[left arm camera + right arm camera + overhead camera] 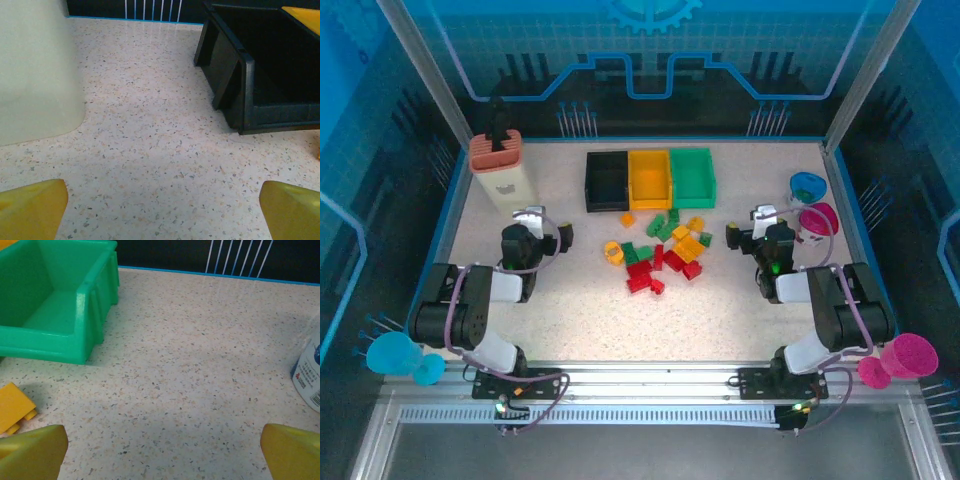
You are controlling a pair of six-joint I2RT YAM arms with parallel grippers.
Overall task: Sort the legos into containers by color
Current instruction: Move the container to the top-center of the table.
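Legos (662, 250) heaped mid-table, between two grippers that are both spread wide and holding nothing.
Red, yellow and green plastic bricks, small and blocky, cluster on the speckled stone-look table (570, 310), just in front of three smooth rectangular bins standing side by side: black bin (607, 180), yellow bin (649, 178), green bin (692, 176). Left gripper (160, 210) hovers well left of the pile, with the black bin's ribbed wall ahead to its right and a pale beige box (35, 70) to its left. Right gripper (160, 450) sits right of the pile, with one flat yellow brick (14, 405) beside its left fingertip and the green bin ahead-left.
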